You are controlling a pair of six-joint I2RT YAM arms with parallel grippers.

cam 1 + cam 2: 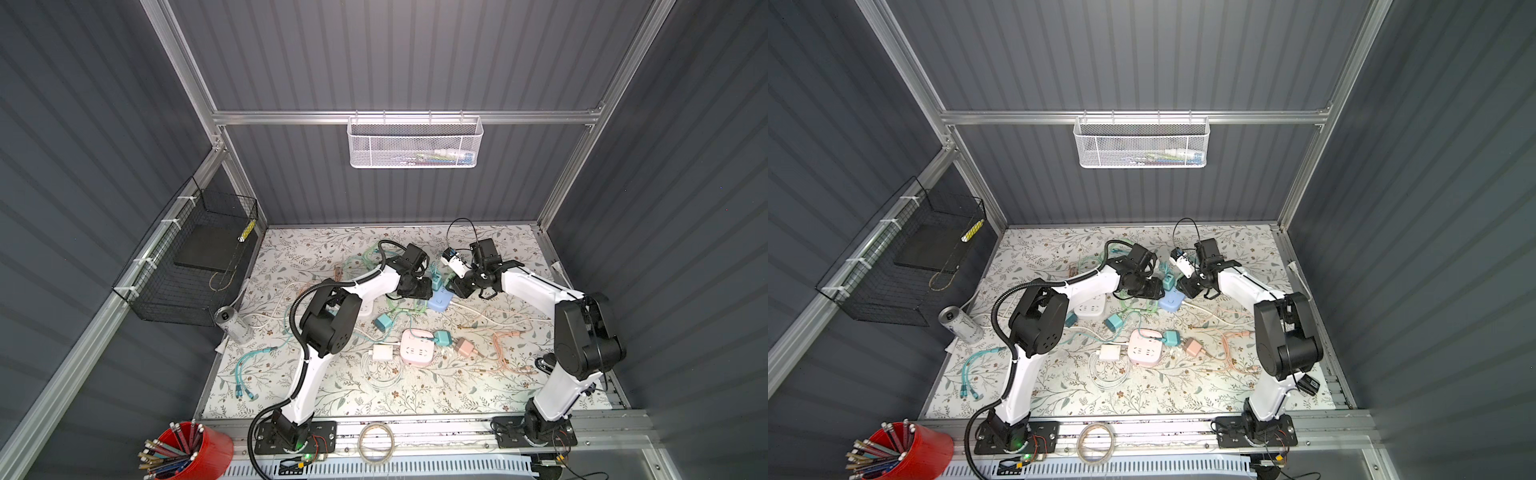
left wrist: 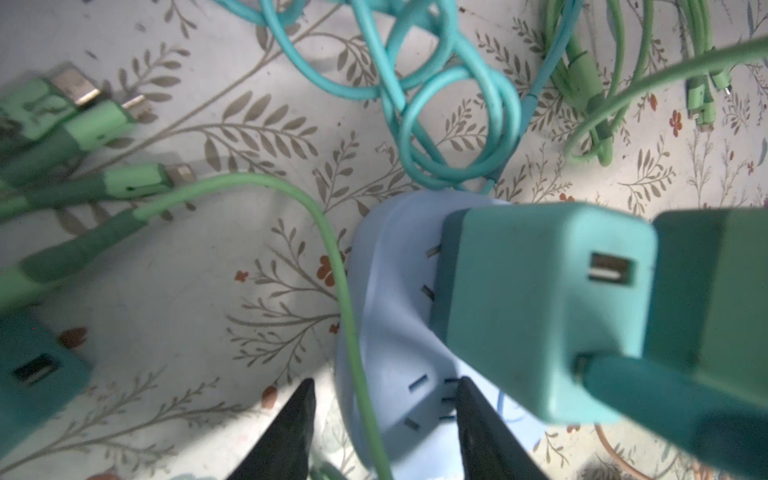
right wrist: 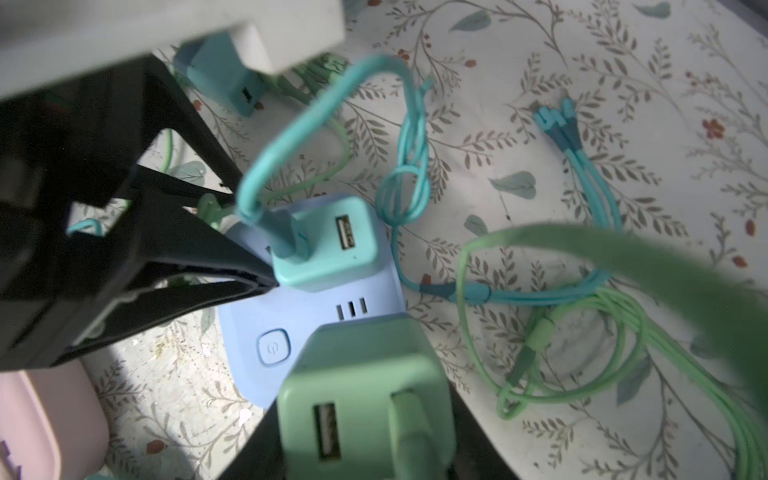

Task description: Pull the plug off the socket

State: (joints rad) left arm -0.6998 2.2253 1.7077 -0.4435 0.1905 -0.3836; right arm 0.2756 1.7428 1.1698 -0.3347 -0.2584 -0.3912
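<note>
The light blue socket (image 1: 439, 300) (image 2: 395, 291) (image 3: 249, 332) lies mid-table, between both grippers. A teal plug (image 2: 540, 307) (image 3: 328, 249) stands in it, with its prongs hidden. My right gripper (image 3: 365, 428) (image 1: 456, 286) is shut on a green plug (image 3: 361, 399) lifted clear of the socket. My left gripper (image 2: 384, 382) (image 1: 415, 286) is open. One of its fingers (image 2: 478, 419) rests on the socket's top beside the teal plug. The other stands over the table.
Green cables (image 2: 332, 249) and teal cables (image 3: 415, 137) loop round the socket. Nearer the front lie a pink socket (image 1: 417, 347) with a teal plug, a white plug (image 1: 382, 352) and a pink plug (image 1: 466, 347). A can (image 1: 232, 322) lies at the left edge.
</note>
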